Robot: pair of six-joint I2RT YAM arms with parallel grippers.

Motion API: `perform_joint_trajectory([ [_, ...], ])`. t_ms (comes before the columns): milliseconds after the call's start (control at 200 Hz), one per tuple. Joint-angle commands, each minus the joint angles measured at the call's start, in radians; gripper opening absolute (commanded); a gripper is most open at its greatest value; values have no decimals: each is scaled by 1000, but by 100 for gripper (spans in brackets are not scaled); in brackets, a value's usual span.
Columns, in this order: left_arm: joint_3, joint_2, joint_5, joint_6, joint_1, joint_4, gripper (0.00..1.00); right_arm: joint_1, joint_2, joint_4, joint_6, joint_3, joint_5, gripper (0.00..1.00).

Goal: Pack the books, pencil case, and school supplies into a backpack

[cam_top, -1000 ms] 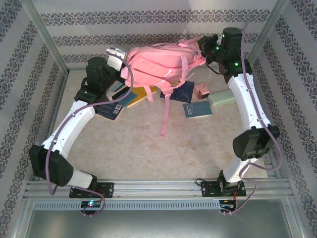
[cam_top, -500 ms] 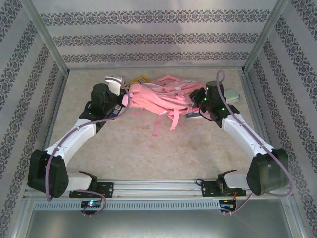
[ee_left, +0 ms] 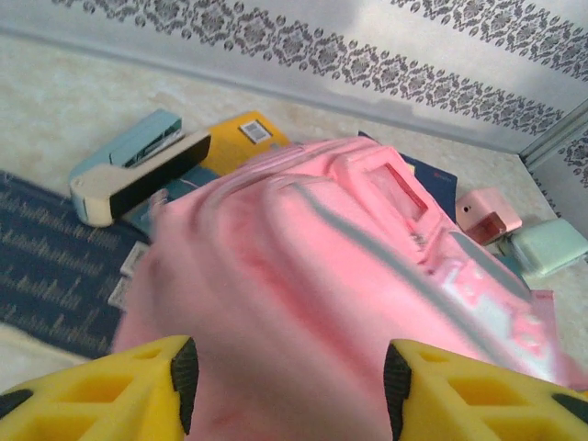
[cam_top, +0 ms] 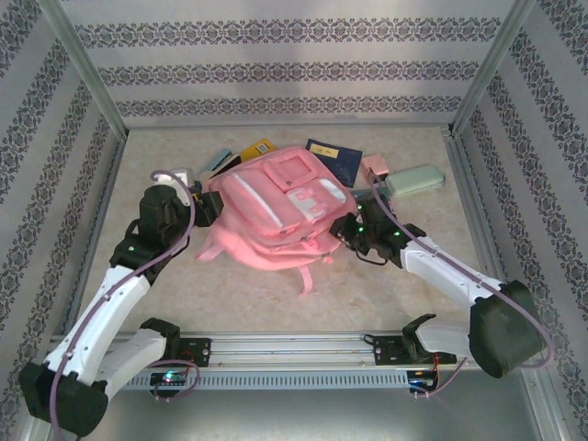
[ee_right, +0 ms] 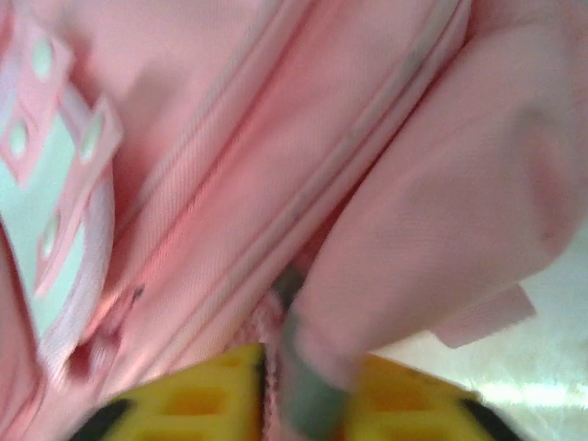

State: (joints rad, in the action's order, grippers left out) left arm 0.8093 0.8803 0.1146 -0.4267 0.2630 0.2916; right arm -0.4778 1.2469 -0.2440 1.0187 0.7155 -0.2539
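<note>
The pink backpack [cam_top: 276,211] lies flat on the table, front pockets up. My left gripper [cam_top: 207,204] is at its left edge, open, and in the left wrist view its yellow fingers [ee_left: 156,386] stand wide apart with pink fabric [ee_left: 303,276] ahead of them. My right gripper [cam_top: 342,230] is at the bag's right side, its jaws parted with a fold of fabric and grey trim [ee_right: 312,386] loose between them. Behind the bag lie a navy book [cam_top: 335,161], a yellow book [cam_top: 257,149], a pink block [cam_top: 375,168] and the mint pencil case [cam_top: 415,180].
A black-and-white bar [ee_left: 138,179] and a teal-and-white piece [ee_left: 129,147] lie left of the bag, by a dark patterned book [ee_left: 46,257]. A pink strap [cam_top: 305,276] trails toward me. Metal frame posts and patterned walls close in the table.
The backpack, held up between both arms a second ago, has come down and now lies flat. Both arms dropped and drew nearer, and both grippers went from shut to parted.
</note>
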Motion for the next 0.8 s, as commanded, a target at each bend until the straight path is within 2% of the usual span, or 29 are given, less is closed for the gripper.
perform_joint_trajectory([
  [0,-14,3,-32,-60,14,207,58,-33,33,-11,-82,-18,-136,44],
  [120,23,77,-58,-49,14,262,58,-40,24,-181,-204,29,-132,53],
  [295,164,188,-133,-16,14,377,59,-81,-35,-445,-373,150,-32,56],
  [370,203,197,-153,-40,14,442,60,-111,-32,-516,-434,227,25,55],
  [455,207,168,-153,-85,13,508,60,-120,2,-522,-506,307,-31,48],
  [575,143,101,-71,-187,13,559,60,-130,168,-458,-585,428,-202,48],
  [669,70,44,8,-278,13,565,56,-156,337,-488,-659,570,-200,50],
  [794,-35,-4,114,-363,15,496,47,-173,505,-469,-680,696,-213,50],
])
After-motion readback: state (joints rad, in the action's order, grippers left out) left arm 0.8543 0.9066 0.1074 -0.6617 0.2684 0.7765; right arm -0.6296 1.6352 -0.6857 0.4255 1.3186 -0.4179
